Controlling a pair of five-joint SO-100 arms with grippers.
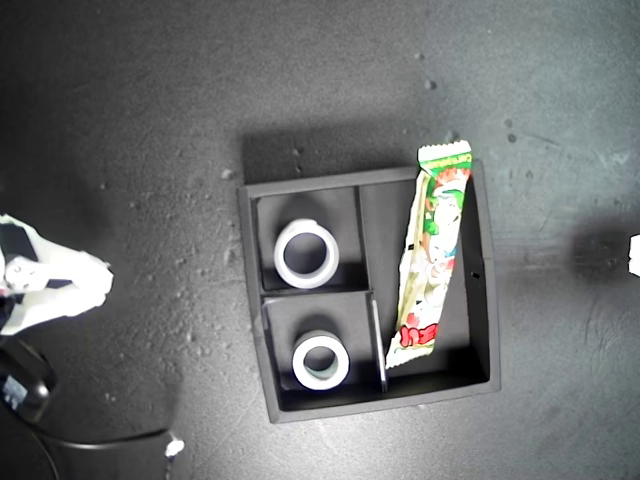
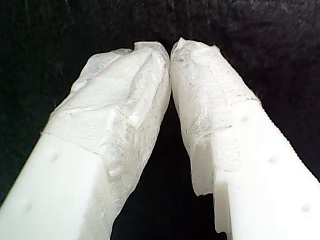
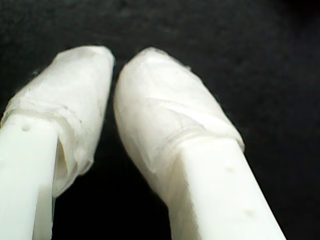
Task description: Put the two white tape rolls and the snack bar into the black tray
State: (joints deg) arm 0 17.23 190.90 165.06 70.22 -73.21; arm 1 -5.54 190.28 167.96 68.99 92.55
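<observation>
Left edge of the exterior view: an arm [image 1: 45, 285] sits well clear of the black tray [image 1: 255, 300]. Your wider roll [image 1: 306, 253] and smaller roll [image 1: 320, 361] fill its two square compartments; the snack bar [image 1: 432, 255] lies lengthwise, slightly tilted, its top end overhanging the rim. My first gripper [image 2: 170, 52] and my second gripper [image 3: 114, 67] are both clenched on nothing over bare dark surface; little seems left to grab

Exterior view: straight down from overhead onto the dark worktop [image 1: 150, 120], far enough off to take in the whole tray [image 1: 483, 300] near centre, an arm's white edge at that view's left.

First wrist view: along my first gripper [image 2: 170, 51], close in, facing black surface past the tips.

Second wrist view: likewise along my second gripper [image 3: 114, 65], very near, slightly blurred.

Shared between all three: only dark worktop; tray in neither wrist view.
</observation>
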